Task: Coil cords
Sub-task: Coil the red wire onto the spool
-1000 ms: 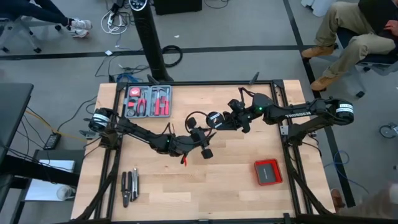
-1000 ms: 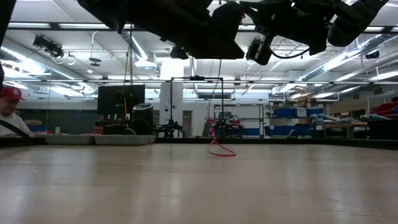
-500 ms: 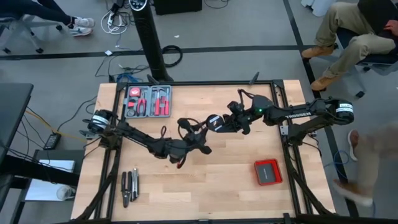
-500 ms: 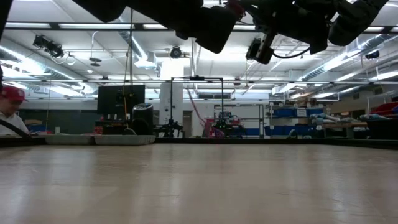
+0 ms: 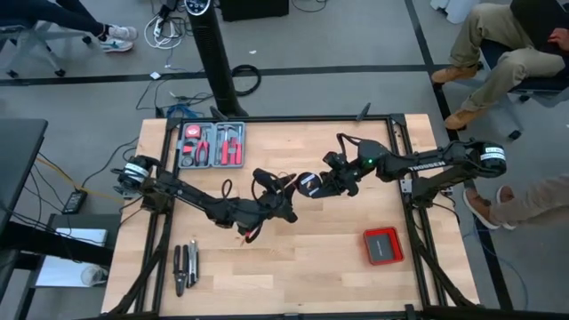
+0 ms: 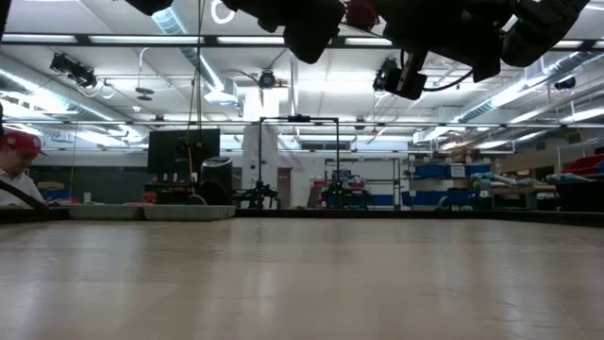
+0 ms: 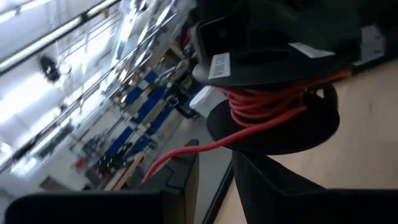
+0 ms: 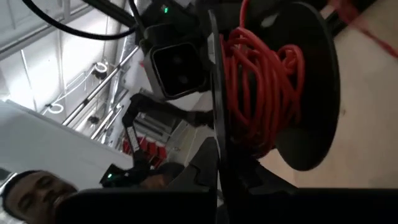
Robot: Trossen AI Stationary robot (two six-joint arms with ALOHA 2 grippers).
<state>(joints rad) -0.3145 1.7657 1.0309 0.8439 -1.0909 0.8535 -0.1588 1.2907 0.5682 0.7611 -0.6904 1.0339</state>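
A black spool (image 5: 308,184) wound with the thin red cord (image 8: 261,93) hangs above the middle of the table, with my right gripper (image 5: 318,187) shut on it. My left gripper (image 5: 292,197) faces the spool from the table's left, its fingers a little apart with nothing between them (image 7: 214,155). A loose end of the cord (image 7: 186,149) runs from the spool (image 7: 273,106) past the tip of one left finger (image 7: 186,171). In the low view only a bit of red (image 6: 360,13) shows at the top, between the two arms. My right gripper pinches the rim of one spool flange (image 8: 216,146) between its two fingers. It comes level from the table's right side. The spool is lifted clear of the table, its wound cord beside the fingers. My left gripper may touch the cord's loose end at one fingertip; I cannot tell.
A tool tray with red-handled pliers (image 5: 212,145) sits at the far left corner, and loose pliers (image 5: 185,267) lie near the left front. A flat red square box (image 5: 383,245) lies at the right front. People sit beyond the table's far right (image 5: 507,53).
My left gripper has risen, rolled about its own axis and drawn a little toward the table's left. The cord's hanging tail, whose loop lay on the table a second ago, has been lifted clear and has gone out of the low view.
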